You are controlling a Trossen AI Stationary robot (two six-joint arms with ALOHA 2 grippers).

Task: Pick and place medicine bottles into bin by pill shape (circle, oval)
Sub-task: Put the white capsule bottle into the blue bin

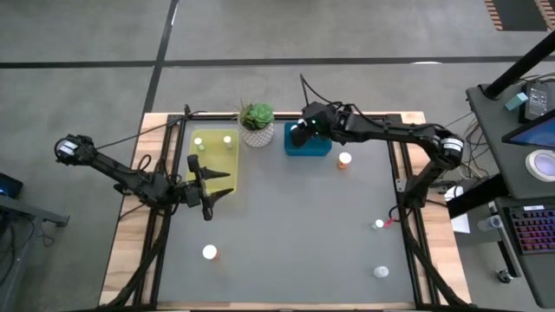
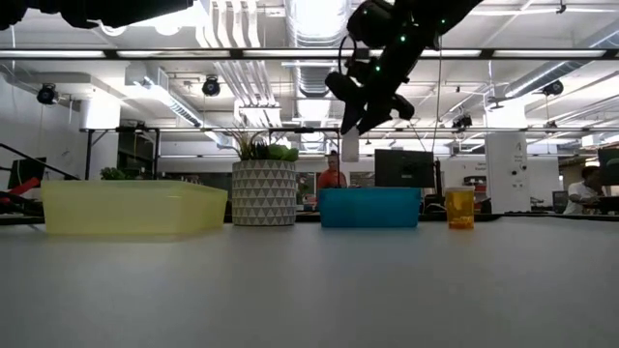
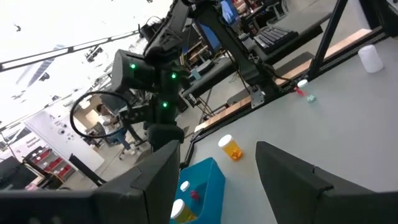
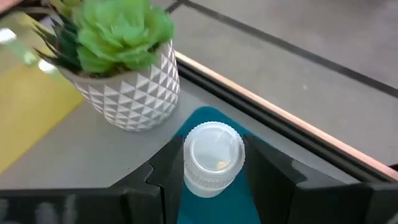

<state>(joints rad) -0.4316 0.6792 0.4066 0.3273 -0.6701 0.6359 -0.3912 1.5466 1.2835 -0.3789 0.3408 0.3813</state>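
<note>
My right gripper (image 1: 300, 132) is shut on a small clear-white bottle with a white cap (image 4: 213, 153), high above the blue bin (image 2: 370, 207). My left gripper (image 1: 220, 184) is open and empty, high up near the front of the yellow bin (image 1: 215, 156), which holds two bottles (image 1: 199, 141). An amber bottle (image 1: 344, 160) stands upright on the table right of the blue bin. More bottles stand on the table at the front left (image 1: 209, 252), the front right (image 1: 381, 271) and the right edge (image 1: 379, 224). The left wrist view shows bottles inside the blue bin (image 3: 185, 186). My right gripper pinches the bottle's body (image 4: 208, 180) just under the cap, between its two fingers (image 4: 166, 174). The fingers slant down from above. The bottle hangs roughly upright below the fingers (image 2: 349, 145), lifted clear over the blue bin.
A green plant in a white patterned pot (image 1: 257, 124) stands between the yellow and blue bins at the far edge. A small red thing lies by the bottle at the right edge (image 1: 388, 222). The grey mat's middle (image 1: 286, 225) is bare.
</note>
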